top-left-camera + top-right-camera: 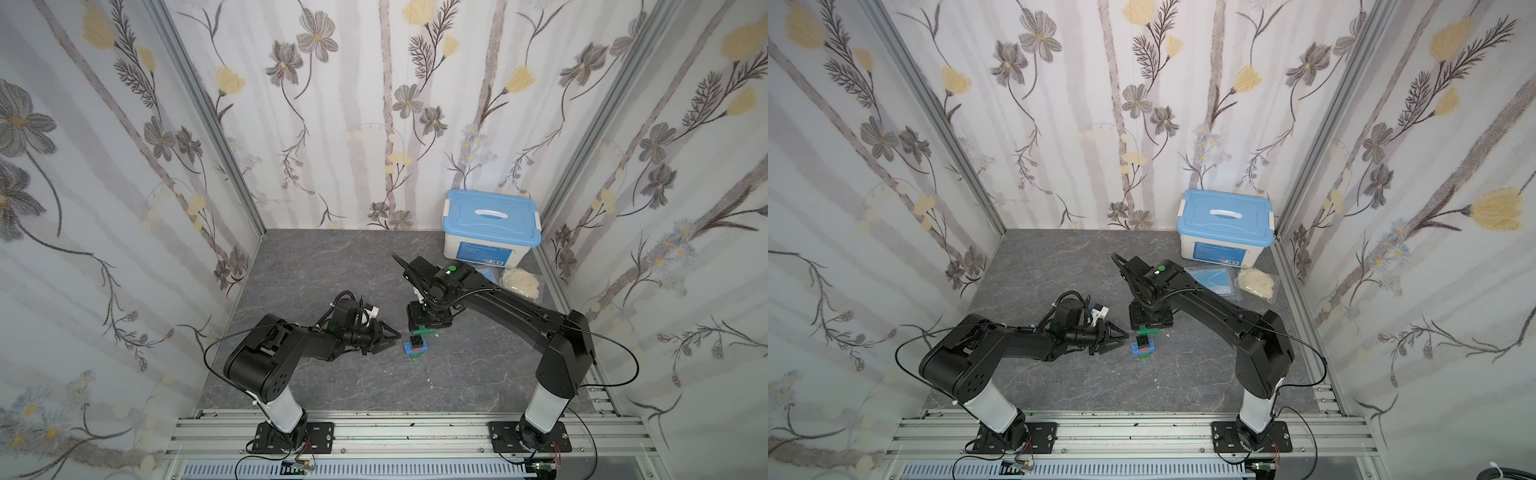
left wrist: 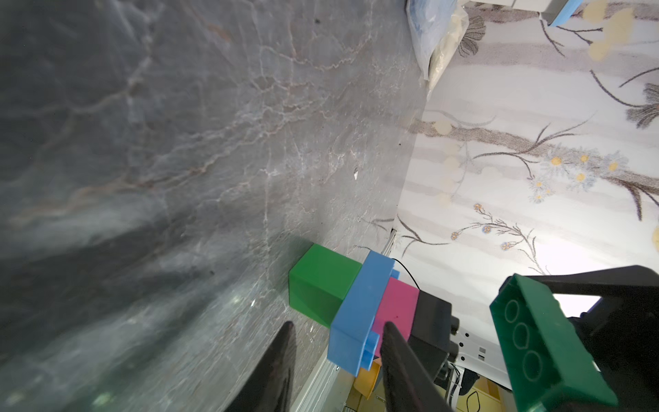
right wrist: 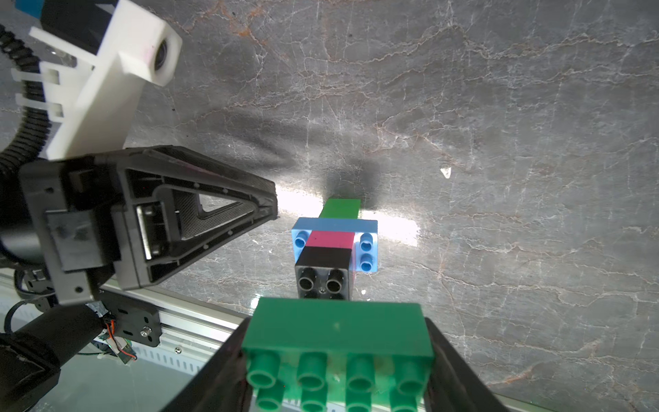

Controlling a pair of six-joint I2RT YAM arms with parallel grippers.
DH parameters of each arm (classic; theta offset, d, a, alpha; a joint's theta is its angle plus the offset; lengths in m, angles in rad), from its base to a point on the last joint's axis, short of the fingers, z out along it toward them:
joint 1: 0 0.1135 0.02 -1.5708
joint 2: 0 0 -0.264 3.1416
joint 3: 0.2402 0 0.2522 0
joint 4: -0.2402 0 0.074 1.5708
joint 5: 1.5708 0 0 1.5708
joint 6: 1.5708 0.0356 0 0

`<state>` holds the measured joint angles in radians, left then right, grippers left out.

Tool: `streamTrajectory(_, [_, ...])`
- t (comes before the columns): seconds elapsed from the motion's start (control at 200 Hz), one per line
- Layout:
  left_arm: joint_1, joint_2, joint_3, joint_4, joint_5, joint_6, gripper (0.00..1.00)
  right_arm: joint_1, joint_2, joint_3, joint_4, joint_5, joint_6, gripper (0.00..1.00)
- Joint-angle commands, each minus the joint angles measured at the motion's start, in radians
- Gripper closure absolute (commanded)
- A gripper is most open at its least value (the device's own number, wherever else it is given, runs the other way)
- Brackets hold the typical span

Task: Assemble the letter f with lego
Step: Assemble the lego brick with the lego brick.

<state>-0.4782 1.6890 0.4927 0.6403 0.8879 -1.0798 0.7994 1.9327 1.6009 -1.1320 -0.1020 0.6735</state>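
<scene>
The right hand [image 3: 337,323] clamps a long green brick [image 3: 335,339] near the black top of the stack [image 3: 331,249], which stands on the desk [image 3: 499,142]: green, blue, pink, black. The left hand [image 1: 392,337], seemingly narrowed and empty, sits just beside it.

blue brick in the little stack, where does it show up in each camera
top view: blue brick below centre, peeking out around the black brick
top view: blue brick, same place
left wrist: blue brick between small green brick and pink brick
right wrist: blue brick just beyond the pink brick
shared landmark: long green brick held in the right gripper
</scene>
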Motion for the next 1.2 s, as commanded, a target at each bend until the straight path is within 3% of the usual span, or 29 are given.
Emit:
streamTrajectory(0.0, [-0.003,0.037,-0.018,0.220,0.038,-0.097,0.60,0.004,-0.001,-0.012,0.017,-0.013,0.006,0.36])
streamTrajectory(0.33, [-0.032,0.070,-0.046,0.321,0.042,-0.145,0.55,0.015,-0.005,-0.041,0.024,-0.025,0.006,0.36])
streamTrajectory(1.194, [-0.056,0.112,-0.055,0.348,0.056,-0.153,0.62,0.020,0.050,-0.033,0.024,-0.013,-0.030,0.36])
